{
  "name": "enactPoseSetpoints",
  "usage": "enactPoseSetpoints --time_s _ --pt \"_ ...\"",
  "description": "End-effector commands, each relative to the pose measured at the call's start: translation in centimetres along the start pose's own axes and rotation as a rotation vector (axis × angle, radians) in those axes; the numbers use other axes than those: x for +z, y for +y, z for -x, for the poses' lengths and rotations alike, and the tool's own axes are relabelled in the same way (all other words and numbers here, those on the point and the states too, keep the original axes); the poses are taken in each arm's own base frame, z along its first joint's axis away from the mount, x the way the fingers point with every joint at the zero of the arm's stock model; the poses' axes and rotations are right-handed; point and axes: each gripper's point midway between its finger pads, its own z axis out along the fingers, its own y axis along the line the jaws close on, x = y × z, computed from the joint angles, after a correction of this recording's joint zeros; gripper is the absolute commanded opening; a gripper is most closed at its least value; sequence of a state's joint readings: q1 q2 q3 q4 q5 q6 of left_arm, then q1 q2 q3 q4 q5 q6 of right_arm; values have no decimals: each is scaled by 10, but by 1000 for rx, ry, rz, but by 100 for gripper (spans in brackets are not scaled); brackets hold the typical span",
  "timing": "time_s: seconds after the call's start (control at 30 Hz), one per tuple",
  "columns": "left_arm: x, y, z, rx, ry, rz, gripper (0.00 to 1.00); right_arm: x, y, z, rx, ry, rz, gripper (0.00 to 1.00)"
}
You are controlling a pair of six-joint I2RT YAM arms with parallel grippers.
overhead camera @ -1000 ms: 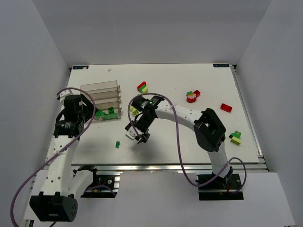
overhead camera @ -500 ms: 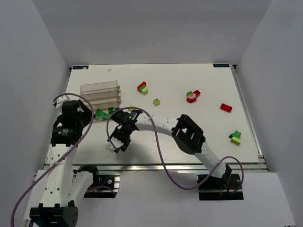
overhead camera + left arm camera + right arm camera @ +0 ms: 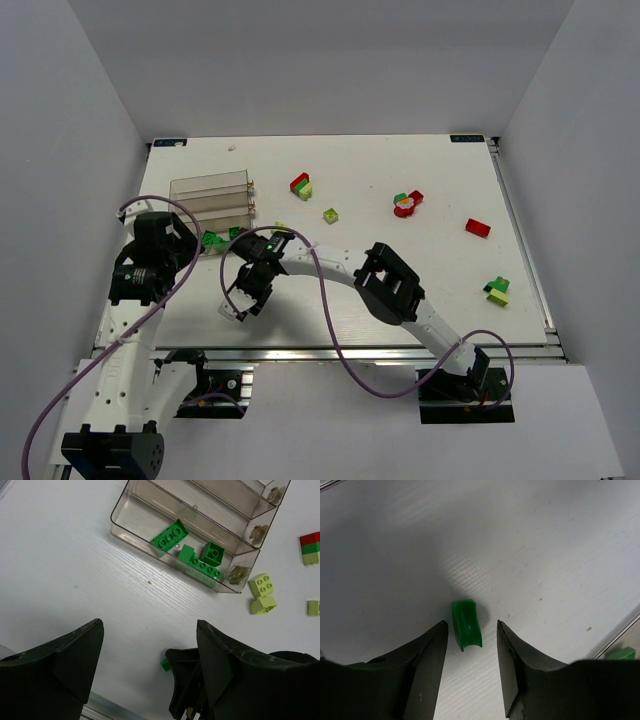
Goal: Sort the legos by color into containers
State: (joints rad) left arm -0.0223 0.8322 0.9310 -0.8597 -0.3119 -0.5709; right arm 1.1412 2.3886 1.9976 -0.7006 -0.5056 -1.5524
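A small dark green lego [image 3: 466,624] lies on the white table between the fingers of my right gripper [image 3: 471,630]. The jaws are open, with a gap on each side of the brick. From above, that gripper [image 3: 242,303] hangs over the front left of the table and hides the brick. My left gripper [image 3: 148,630] is open and empty above the table, near the clear container tray [image 3: 131,534]. The tray's nearest compartment holds four green legos [image 3: 170,534]. A corner of the small green lego [image 3: 165,664] peeks out beside the right gripper.
Two lime bricks [image 3: 262,592] lie just right of the tray [image 3: 178,187]. Farther right are a red and lime pair [image 3: 301,185], a lime brick [image 3: 331,215], a red, white and green cluster [image 3: 405,203], a red brick [image 3: 477,227] and a green and lime pair [image 3: 497,290].
My right arm has swung left and toward the front edge, down over the small green brick, and its jaws have narrowed. The left arm has shifted only slightly.
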Motion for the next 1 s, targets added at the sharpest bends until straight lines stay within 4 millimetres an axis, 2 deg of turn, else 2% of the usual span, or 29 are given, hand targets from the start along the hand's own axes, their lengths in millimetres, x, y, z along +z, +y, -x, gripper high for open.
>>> enactPoseSetpoints --time_s 0.0,0.13,0.3,0.5,0.73,0.77,0.83,0.97 --pt "-4 -5 5 24 -25 -20 85 2 7 -2 -24 21 46 49" --pt "-4 -4 9 37 -42 -8 88 8 14 -7 -6 29 70 45" --pt "-3 -1 5 37 -38 -4 88 9 17 -8 14 27 83 41" --pt "-2 0 3 37 -35 -1 88 7 21 -7 59 26 87 32" --pt "-3 -2 9 20 -38 -1 88 -1 9 13 169 -44 4 16" --pt "-3 -2 8 16 -37 0 88 -6 0 18 166 -54 -29 14" --pt "-3 -3 8 11 -35 -6 88 -9 -1 22 187 -70 -46 9" --pt "-3 -6 11 -4 -41 -17 88 -32 -26 37 262 -119 -152 1"
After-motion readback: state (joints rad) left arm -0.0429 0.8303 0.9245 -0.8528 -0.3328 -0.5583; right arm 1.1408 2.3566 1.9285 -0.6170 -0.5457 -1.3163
